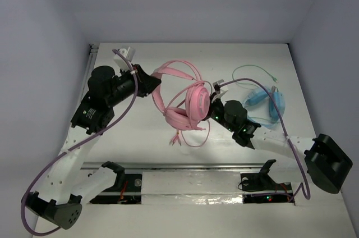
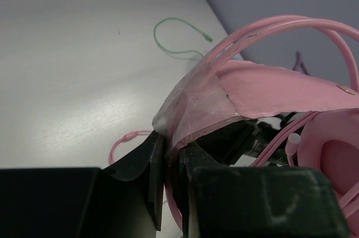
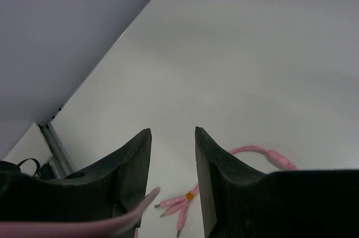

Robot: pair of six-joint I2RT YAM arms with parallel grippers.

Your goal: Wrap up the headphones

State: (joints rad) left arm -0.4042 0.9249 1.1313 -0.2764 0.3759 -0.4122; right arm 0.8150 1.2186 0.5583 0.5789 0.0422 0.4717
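The pink headphones [image 1: 188, 100] are held up over the table's middle, headband [image 1: 175, 72] arching to the far left and ear cups [image 1: 197, 103] to the right. Their thin pink cable [image 1: 193, 140] trails toward the near side, ending in small plugs [image 3: 179, 207]. My left gripper [image 1: 154, 87] is shut on the headband's crown, which passes between the jaws in the left wrist view [image 2: 168, 145]. My right gripper [image 1: 211, 110] is beside the right ear cup; its jaws are open [image 3: 173, 140], with only a blurred pink strand [image 3: 126, 218] across the left finger's base.
The light blue headphones [image 1: 263, 102] with a green cable [image 1: 247, 71] lie right of the pink pair, close behind the right arm. The green cable also shows in the left wrist view [image 2: 174, 33]. Grey walls enclose the table on three sides.
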